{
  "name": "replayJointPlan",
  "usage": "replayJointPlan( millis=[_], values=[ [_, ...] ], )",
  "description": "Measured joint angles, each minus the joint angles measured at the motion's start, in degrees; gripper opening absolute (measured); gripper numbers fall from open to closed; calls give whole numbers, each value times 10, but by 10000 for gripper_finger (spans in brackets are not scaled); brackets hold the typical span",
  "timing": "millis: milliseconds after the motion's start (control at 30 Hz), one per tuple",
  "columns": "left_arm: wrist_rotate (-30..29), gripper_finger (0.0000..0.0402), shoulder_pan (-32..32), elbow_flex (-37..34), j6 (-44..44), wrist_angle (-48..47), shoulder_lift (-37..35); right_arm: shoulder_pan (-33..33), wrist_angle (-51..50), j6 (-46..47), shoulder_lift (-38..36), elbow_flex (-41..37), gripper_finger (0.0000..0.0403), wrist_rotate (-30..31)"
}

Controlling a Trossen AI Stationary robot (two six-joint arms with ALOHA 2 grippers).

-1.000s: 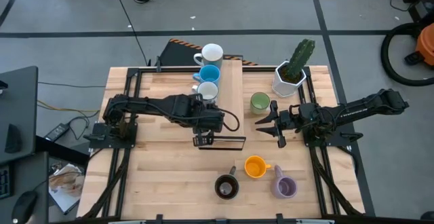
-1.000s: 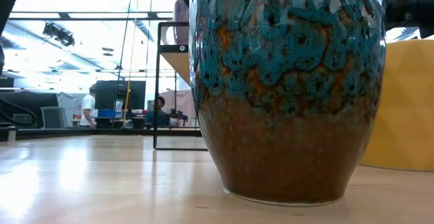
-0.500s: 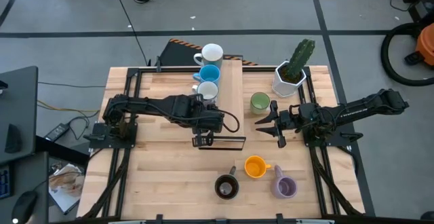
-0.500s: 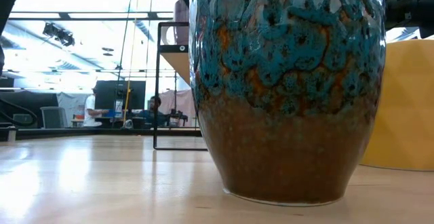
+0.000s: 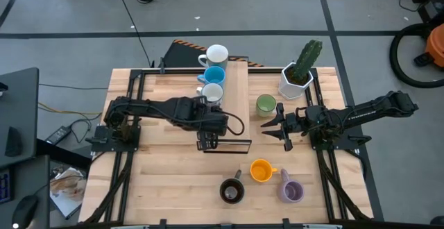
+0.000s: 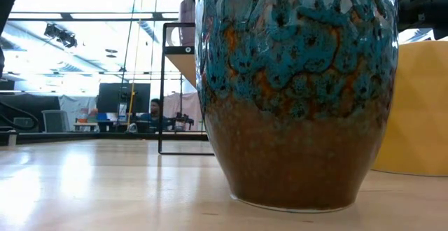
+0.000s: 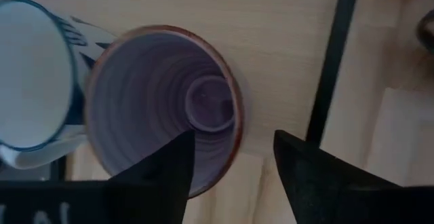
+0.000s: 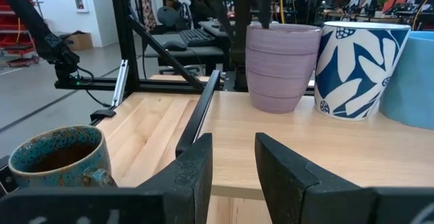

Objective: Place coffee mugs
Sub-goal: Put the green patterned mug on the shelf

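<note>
My left gripper (image 5: 207, 139) (image 7: 234, 149) hovers open over a lavender mug (image 7: 163, 108) (image 8: 281, 68) that stands upright on its base on the raised wooden shelf (image 5: 236, 83). One finger is above the mug's hollow and the other outside its wall. Behind that mug, a white mug with blue flowers (image 5: 212, 92), a blue mug (image 5: 214, 75) and a white mug (image 5: 217, 54) stand in a row. On the table are a green mug (image 5: 266, 105), an orange mug (image 5: 260, 170), a dark brown mug (image 5: 232, 191) and a second lavender mug (image 5: 291, 191). My right gripper (image 5: 276, 127) (image 8: 234, 149) waits open near the green mug.
A white hexagonal pot with a cactus (image 5: 297, 76) stands at the far right of the table. The shelf's black metal frame (image 5: 229, 144) edges it on the near side. The brown mug (image 6: 294, 98) fills the low view. People move in the room behind.
</note>
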Motion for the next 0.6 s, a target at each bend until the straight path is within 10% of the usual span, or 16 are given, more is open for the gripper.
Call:
replayJointPlan(
  millis=[400, 600],
  values=[
    [-130, 183, -72, -4, -40, 32, -66, 2, -15, 10, 0, 0, 117, 0],
    [-186, 164, -117, -121, -51, 146, -142, 12, -12, 10, 0, 0, 117, 5]
  ],
)
